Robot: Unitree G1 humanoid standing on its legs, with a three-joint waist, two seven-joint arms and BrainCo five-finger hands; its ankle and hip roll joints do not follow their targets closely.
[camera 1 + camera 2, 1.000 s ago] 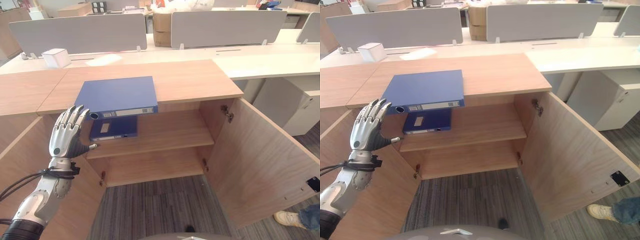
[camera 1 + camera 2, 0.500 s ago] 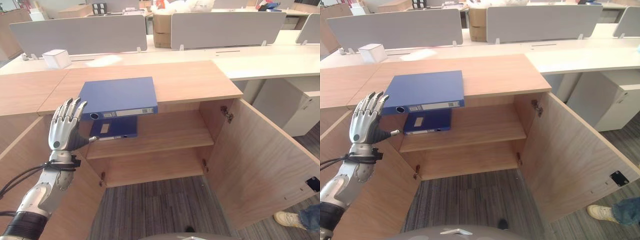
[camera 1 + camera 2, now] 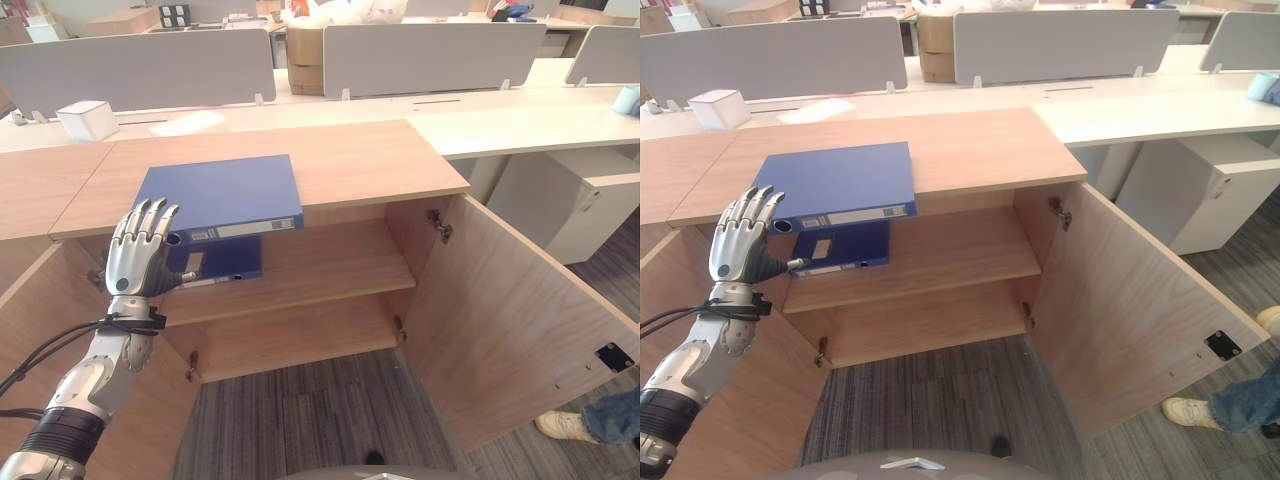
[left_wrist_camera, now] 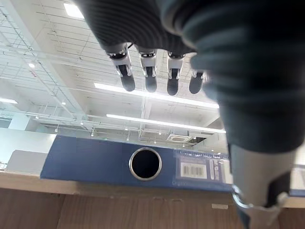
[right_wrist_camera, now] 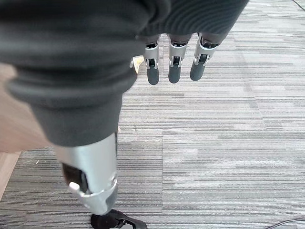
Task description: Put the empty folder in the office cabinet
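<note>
This is an open-plan office. Rows of pale desks (image 3: 520, 125) stretch across the room, split by grey fabric divider screens (image 3: 430, 55). In front stands a low wooden cabinet (image 3: 330, 175) with its doors (image 3: 510, 330) swung open and shelves (image 3: 300, 275) inside; blue ring-binder folders (image 3: 222, 195) lie on its top and on the upper shelf. Cardboard boxes (image 3: 305, 55) sit behind the screens. Grey striped carpet (image 3: 320, 420) covers the floor, and long strip lights (image 4: 157, 98) hang from an exposed ceiling.

Second folder (image 3: 222, 262) occupies upper shelf's (image 3: 330, 270) left; right lies free.
</note>
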